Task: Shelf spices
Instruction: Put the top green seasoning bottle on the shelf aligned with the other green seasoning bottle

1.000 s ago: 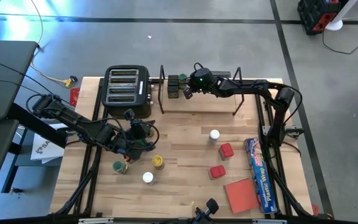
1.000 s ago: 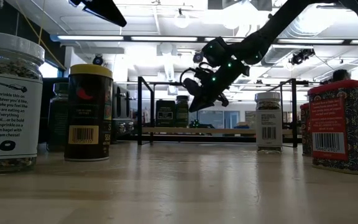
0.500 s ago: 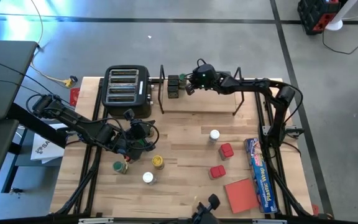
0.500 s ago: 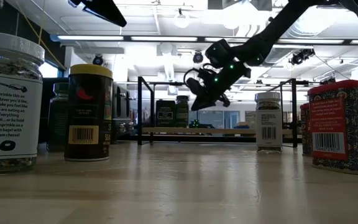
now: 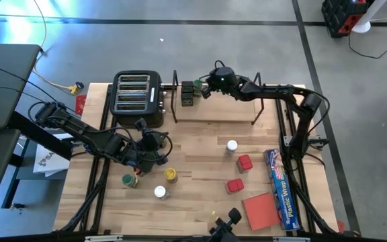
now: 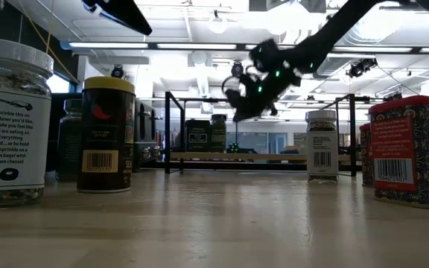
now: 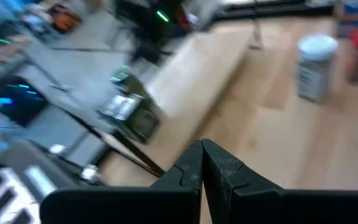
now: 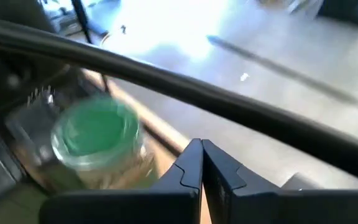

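The shelf (image 5: 217, 111) stands at the table's far edge, next to the toaster. At its left end stand a dark square jar (image 5: 187, 95) and a green-lidded jar (image 8: 95, 134). My right gripper (image 5: 204, 90) hovers shut just above them, its fingers (image 8: 202, 163) empty, and shows blurred in the low view (image 6: 238, 112). My left gripper (image 7: 202, 163) is shut and empty, held above the table's left part (image 5: 160, 143). Loose spices rest on their bases on the table: a white-lidded jar (image 5: 231, 145), two red tins (image 5: 244, 162), and round jars (image 5: 170, 175) at the near left.
A black toaster (image 5: 138, 97) stands left of the shelf. A flat red pad (image 5: 261, 210) and a long blue wrap box (image 5: 281, 188) lie at the near right. The shelf's black top rod (image 8: 166, 74) runs just beyond my right gripper. Bare wood lies mid-table.
My right gripper has risen from the shelf's left end and drawn a little toward the far edge, staying shut and turning slightly. The jars on the shelf have kept their places.
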`<action>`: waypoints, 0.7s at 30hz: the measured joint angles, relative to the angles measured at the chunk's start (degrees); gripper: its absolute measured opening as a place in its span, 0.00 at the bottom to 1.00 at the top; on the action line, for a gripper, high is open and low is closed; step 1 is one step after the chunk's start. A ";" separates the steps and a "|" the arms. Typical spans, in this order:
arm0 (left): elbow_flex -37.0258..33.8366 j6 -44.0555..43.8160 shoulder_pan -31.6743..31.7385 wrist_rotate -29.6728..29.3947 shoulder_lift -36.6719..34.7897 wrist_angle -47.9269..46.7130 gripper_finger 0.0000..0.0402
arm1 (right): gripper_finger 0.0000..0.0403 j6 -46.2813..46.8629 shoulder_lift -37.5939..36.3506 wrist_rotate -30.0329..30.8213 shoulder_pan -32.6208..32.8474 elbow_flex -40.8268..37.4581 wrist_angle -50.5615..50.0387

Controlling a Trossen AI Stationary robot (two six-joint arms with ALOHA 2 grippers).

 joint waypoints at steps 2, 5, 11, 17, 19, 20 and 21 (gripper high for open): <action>0.00 -0.17 0.00 5.41 0.00 -1.34 0.00 | 0.00 -2.79 -2.72 1.50 1.55 0.01 -0.32; 0.00 -3.82 0.82 13.08 -0.14 -5.77 0.01 | 0.00 -6.68 -7.22 2.25 5.47 0.04 -4.34; 0.00 -6.26 3.21 29.73 -0.89 -17.31 0.18 | 0.00 -11.58 -18.37 4.97 14.73 -7.24 -6.75; 0.00 -0.45 8.87 47.94 -1.36 -23.39 0.43 | 0.00 -4.13 -30.26 4.90 21.17 -20.84 -6.25; 0.00 4.16 11.00 51.50 -1.33 -24.65 0.50 | 0.00 -1.18 -33.51 4.86 22.84 -25.11 -5.27; 0.02 6.88 11.67 51.94 -1.17 -25.03 0.53 | 0.00 0.19 -34.97 4.85 23.67 -27.10 -4.45; 0.02 9.50 12.29 51.91 -1.08 -25.38 0.55 | 0.00 1.49 -36.21 4.89 24.32 -29.01 -3.24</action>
